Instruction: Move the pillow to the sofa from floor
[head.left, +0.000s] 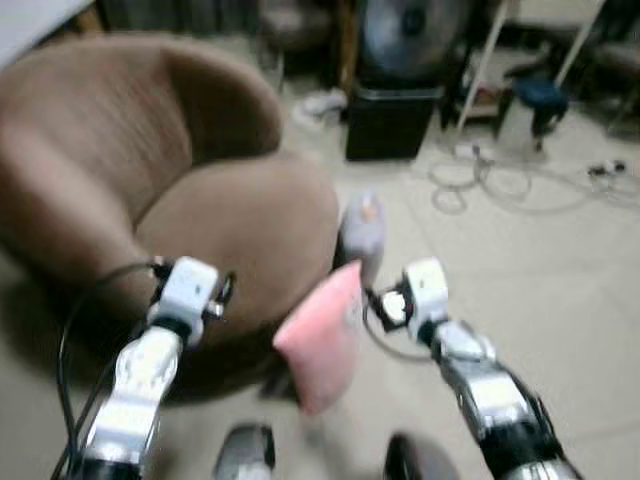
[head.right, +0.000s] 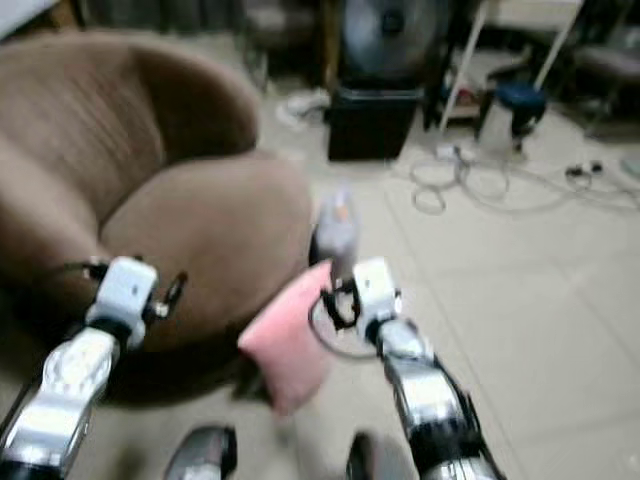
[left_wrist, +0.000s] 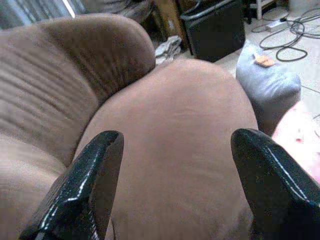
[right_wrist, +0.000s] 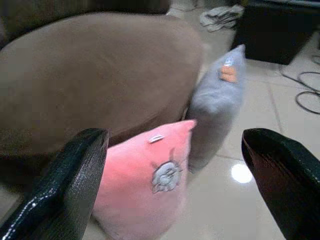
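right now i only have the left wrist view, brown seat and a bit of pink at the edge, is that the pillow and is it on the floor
Observer: Yes. The pink pillow stands on the floor, leaning on the front of the brown sofa.
Operator: is anything holding it
Observer: No. The right gripper has open jaws with the pillow in front of them, not touching.
Operator: whats the grey thing beside it
Observer: A grey pillow with an orange patch, upright on the floor just behind the pink one.
Operator: where is my left arm
Observer: The left gripper is over the sofa seat, jaws open, holding nothing.
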